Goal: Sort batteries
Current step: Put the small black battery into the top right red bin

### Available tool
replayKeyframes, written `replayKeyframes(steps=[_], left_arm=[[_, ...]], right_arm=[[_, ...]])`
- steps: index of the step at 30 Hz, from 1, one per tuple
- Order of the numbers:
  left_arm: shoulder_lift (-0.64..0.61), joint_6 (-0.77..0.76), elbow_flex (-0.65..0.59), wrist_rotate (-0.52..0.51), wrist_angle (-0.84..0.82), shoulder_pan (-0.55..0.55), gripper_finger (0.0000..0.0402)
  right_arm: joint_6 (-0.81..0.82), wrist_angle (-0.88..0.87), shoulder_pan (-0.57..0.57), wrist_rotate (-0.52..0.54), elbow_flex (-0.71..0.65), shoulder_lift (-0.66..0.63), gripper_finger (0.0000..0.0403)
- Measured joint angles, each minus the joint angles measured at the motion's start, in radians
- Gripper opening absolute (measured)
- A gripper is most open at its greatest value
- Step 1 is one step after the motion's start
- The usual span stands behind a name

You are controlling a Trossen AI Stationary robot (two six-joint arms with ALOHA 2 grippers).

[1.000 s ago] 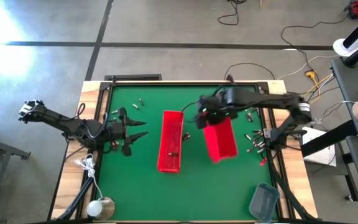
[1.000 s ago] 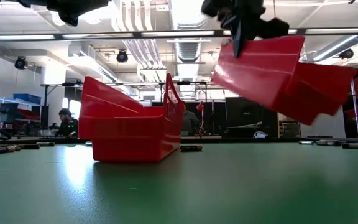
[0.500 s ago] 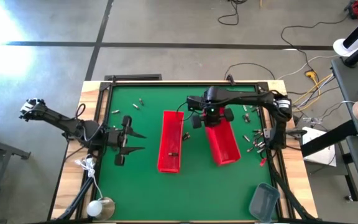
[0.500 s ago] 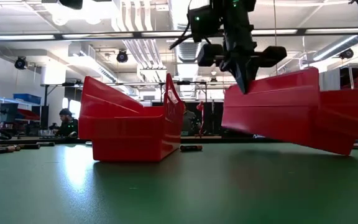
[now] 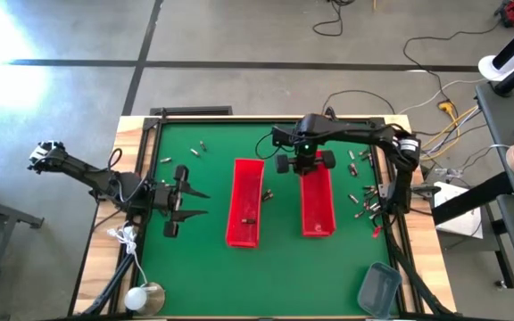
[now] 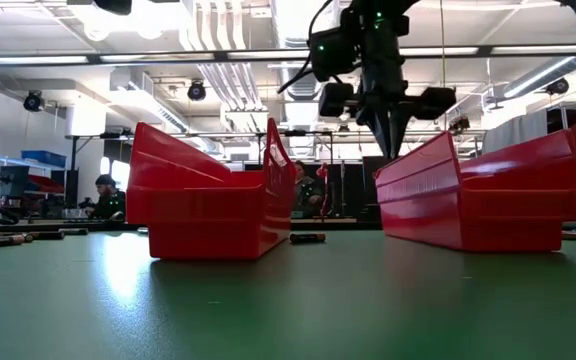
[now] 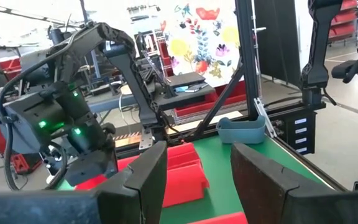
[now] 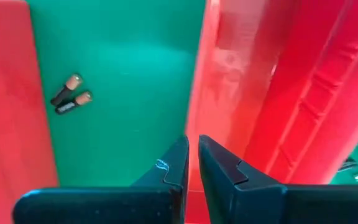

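Two long red bins lie side by side on the green table, the left bin (image 5: 245,202) and the right bin (image 5: 318,203), both flat on their bottoms. My right gripper (image 5: 303,168) stands over the right bin's far end, shut on its wall (image 6: 392,135). My left gripper (image 5: 191,201) hovers open over the table's left part, touching nothing. Tiny batteries lie scattered: some near the far left (image 5: 202,145), several by the right edge (image 5: 362,201), one inside the left bin (image 5: 248,220), and two between the bins (image 8: 70,98). My right gripper holds the right bin's long wall on the side facing the other bin, at its far end (image 8: 199,118). The wall is pinched with one finger (image 8: 225,168) inside the bin and one outside. The fingers point down from above. The bin's bottom rests on the table.
A small grey tray (image 5: 379,287) sits at the table's near right corner. A raised frame (image 5: 266,121) runs along the table's edges. Bare green surface lies near the near edge (image 5: 266,276) and between my left gripper and the left bin.
My right gripper has swung the right bin from lifted and tilted down onto the table, turning it until it lies parallel to the left bin. It keeps its hold on the bin's far end. My left gripper has shifted a little toward the near edge.
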Motion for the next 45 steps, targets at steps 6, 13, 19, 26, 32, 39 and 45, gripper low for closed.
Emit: replayKeyframes(steps=[6, 13, 19, 26, 32, 39, 45], left_arm=[[-0.012, 0.000, -0.001, 0.000, 0.005, 0.000, 0.0157], [-0.026, -0.031, 0.002, -0.032, -0.026, 0.000, 0.0157], [-0.043, -0.110, 0.002, -0.265, -0.237, 0.000, 0.0157], [-0.037, -0.122, 0.002, -0.335, -0.164, 0.001, 0.0157], [-0.015, -0.097, 0.002, -0.353, -0.118, 0.000, 0.0157], [0.012, -0.079, 0.002, -0.455, -0.111, 0.002, 0.0157], [0.030, -0.063, 0.002, -0.520, -0.108, 0.009, 0.0157]], right_arm=[[-0.112, 0.003, 0.029, 0.095, 0.069, -0.051, 0.0061], [-0.288, 0.034, 0.215, 0.403, 0.061, -0.105, 0.0114], [-0.677, 0.146, 0.424, 0.543, -0.011, -0.086, 0.0128], [-0.897, 0.494, 0.459, 0.364, -0.151, -0.082, 0.0108], [-1.073, 0.697, 0.376, 0.250, -0.262, -0.082, 0.0089], [-1.140, 0.775, 0.272, 0.177, -0.327, -0.070, 0.0077], [-1.198, 0.775, 0.245, 0.123, -0.290, 0.032, 0.0088]])
